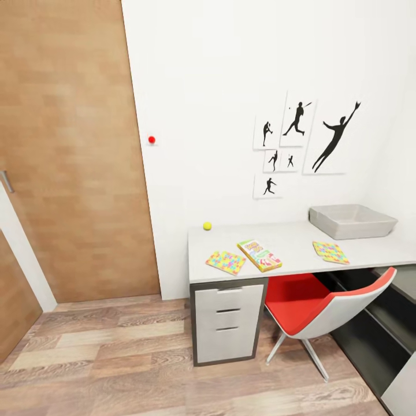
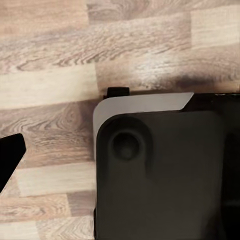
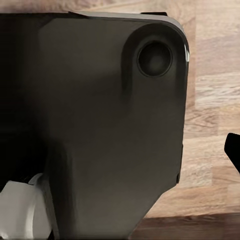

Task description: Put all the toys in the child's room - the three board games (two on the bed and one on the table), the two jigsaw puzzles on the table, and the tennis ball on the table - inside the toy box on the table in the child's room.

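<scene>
On the grey desk (image 1: 289, 237) lie a yellow tennis ball (image 1: 207, 226) near the back left corner, a multicoloured jigsaw puzzle (image 1: 226, 262) at the front left, and a green-and-yellow board game box (image 1: 259, 255) beside it. A second jigsaw puzzle (image 1: 330, 252) lies further right. The grey open toy box (image 1: 346, 232) stands at the desk's back right. In the left wrist view a dark fingertip (image 2: 7, 155) hangs over the wooden floor beside my dark base (image 2: 165, 175). The right wrist view has another fingertip (image 3: 233, 150) next to the base (image 3: 100, 125).
A red-and-white chair (image 1: 323, 303) is pushed under the desk, right of a white drawer unit (image 1: 227, 320). A wooden door (image 1: 69, 144) fills the left wall. Wooden floor (image 1: 115, 358) lies between me and the desk. A dark low shelf (image 1: 375, 323) runs along the right.
</scene>
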Tool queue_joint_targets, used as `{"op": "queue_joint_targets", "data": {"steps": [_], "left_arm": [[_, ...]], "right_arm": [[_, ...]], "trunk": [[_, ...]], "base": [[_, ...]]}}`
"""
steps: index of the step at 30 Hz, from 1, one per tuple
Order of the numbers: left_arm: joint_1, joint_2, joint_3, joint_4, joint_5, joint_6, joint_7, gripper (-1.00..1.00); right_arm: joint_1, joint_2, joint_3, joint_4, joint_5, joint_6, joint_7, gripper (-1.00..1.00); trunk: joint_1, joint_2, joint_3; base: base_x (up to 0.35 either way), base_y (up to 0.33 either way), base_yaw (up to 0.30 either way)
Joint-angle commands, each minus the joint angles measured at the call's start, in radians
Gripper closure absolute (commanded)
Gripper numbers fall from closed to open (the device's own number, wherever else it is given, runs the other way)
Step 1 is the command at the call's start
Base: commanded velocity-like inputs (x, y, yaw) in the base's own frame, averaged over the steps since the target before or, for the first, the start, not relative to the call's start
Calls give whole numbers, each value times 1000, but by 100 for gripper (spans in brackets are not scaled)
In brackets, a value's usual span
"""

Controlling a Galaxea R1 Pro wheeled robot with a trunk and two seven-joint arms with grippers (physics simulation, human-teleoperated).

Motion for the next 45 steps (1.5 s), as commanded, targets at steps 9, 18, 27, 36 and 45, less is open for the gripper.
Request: {"op": "queue_joint_targets", "data": {"steps": [9, 18, 27, 36, 45], "left_arm": [[-33, 43, 2, -77, 6, 116, -8, -100], [-43, 70, 6, -214, 12, 216, -86, -100], [-45, 101, 10, -451, 13, 439, -249, -100], [-45, 130, 14, -786, 9, 720, -344, -100], [-55, 132, 25, -996, 9, 830, -359, -100]], "right_arm": [[0, 15, -18, -1, -8, -2, -1, -100], [-3, 1, -40, -29, -10, -4, 3, -100], [-7, -13, -67, -113, -15, 5, 10, -100], [-19, -31, -76, -213, -17, 39, 12, -100], [-23, -39, -81, -415, -18, 156, 24, -100]], "trunk": [[-35, 63, 27], [-69, 126, 55], [-104, 189, 84], [-138, 252, 112], [-173, 315, 140]], "base": [[0, 0, 0], [0, 0, 0], [0, 0, 0], [0, 0, 0], [0, 0, 0]]}}
